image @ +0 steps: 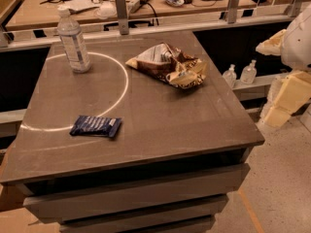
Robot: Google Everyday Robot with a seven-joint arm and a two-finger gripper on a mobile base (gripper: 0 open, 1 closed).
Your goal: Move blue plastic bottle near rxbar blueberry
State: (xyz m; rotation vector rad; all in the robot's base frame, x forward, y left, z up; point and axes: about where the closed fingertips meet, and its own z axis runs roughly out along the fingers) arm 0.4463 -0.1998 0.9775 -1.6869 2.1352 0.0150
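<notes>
The blue plastic bottle stands upright at the far left corner of the table, well apart from the gripper, which hangs off the table's right edge at the frame's border (it is spread open). The bottle is clear, ribbed plastic with a white cap and a pale label whose print is unreadable. It sits inside a thin white arc marked on the matte grey-brown tabletop. Nearer the front left, just beside that arc, lies the rxbar blueberry, a flat dark-blue wrapper with white lettering too small to read. A crumpled brown-and-white chip bag rests toward the far right.
</notes>
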